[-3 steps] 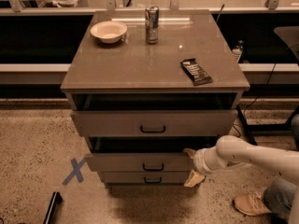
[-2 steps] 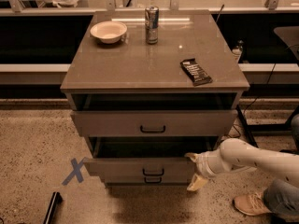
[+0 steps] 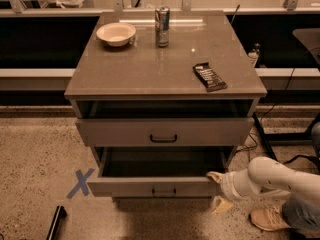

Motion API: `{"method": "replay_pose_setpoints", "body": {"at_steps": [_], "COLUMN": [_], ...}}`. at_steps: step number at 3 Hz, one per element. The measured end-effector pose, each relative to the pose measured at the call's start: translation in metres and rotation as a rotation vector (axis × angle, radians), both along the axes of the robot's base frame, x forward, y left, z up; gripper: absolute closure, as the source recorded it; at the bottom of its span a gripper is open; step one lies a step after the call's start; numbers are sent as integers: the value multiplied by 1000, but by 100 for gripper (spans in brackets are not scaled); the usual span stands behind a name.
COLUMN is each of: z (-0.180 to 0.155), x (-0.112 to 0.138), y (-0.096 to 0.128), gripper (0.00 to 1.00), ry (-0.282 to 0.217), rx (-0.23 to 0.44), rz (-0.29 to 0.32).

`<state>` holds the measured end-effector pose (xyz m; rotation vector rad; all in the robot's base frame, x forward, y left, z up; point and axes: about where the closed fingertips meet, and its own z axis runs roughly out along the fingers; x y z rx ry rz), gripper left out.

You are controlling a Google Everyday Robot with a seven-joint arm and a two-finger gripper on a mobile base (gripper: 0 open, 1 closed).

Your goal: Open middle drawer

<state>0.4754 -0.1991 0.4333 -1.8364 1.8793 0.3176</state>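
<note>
The middle drawer (image 3: 130, 186) of the grey-tan cabinet stands pulled well out, its plain grey inside (image 3: 160, 163) showing and its small black handle (image 3: 164, 190) at centre. My gripper (image 3: 218, 190) is at the right end of the drawer's front, on my white arm (image 3: 270, 176) reaching in from the right. Its fingers stand apart: the upper finger (image 3: 215, 175) hooks over the front's top edge and the lower one sits below the front. The top drawer (image 3: 162, 131) above is open a little. The bottom drawer is hidden under the middle one.
On the cabinet top (image 3: 150, 69) stand a white bowl (image 3: 116, 33), a drink can (image 3: 161, 26) and a dark snack bar (image 3: 209, 76). A blue tape X (image 3: 80, 183) and a black object (image 3: 56, 223) lie on the floor at left. A person's shoe (image 3: 265, 219) is at lower right.
The middle drawer has slid further out toward the camera, and my gripper has moved out with its right end.
</note>
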Motion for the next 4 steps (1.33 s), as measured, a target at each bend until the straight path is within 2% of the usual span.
{"method": "replay_pose_setpoints", "body": {"at_steps": [1, 2, 3, 4], "z": [2, 24, 24, 24], "x": [-3, -37, -37, -29], "y": [-2, -25, -25, -24], "gripper": [20, 0, 0, 0], "ry": [0, 8, 8, 33], "rx": [4, 54, 54, 19], "rz": [-3, -46, -46, -26]}}
